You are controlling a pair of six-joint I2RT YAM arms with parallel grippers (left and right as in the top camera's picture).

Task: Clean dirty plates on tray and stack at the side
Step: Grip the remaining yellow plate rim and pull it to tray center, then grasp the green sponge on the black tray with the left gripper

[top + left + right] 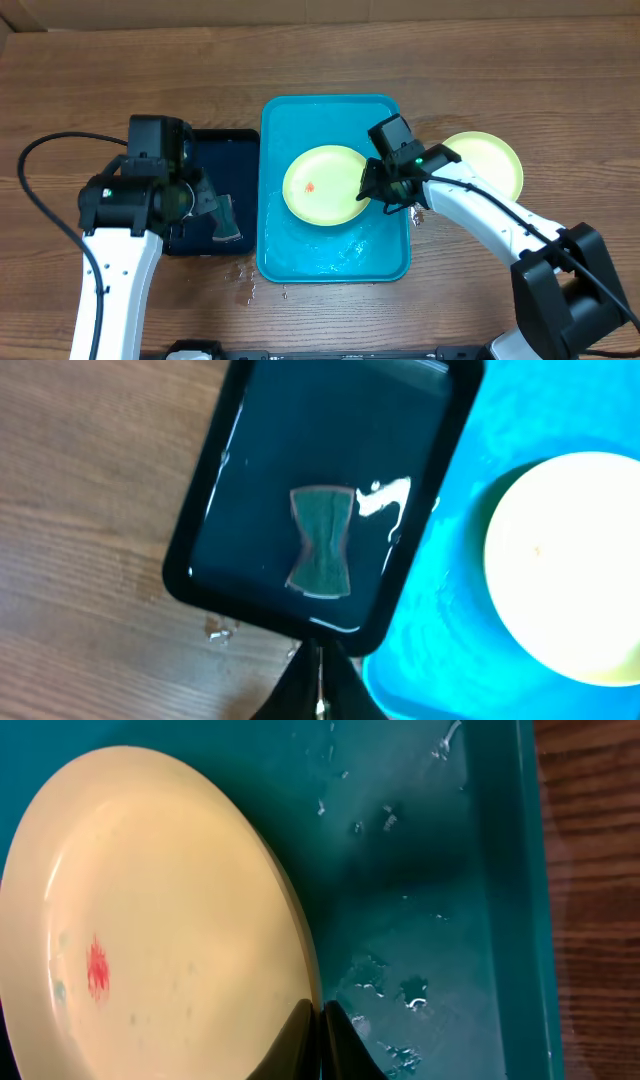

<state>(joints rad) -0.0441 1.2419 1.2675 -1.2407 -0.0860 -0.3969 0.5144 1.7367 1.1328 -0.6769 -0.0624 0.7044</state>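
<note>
Yellow plate (322,185), red smear up, sits on the turquoise tray (300,262), right jaws clamped on its rim. A second plate (490,160) rests on the desk (100,80) just beside. Left jaws are together over the black tray (250,420), sponge (322,542) lying inside.

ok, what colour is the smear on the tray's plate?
Red-orange smear on the pale yellow plate; clearest in right wrist view.
</note>
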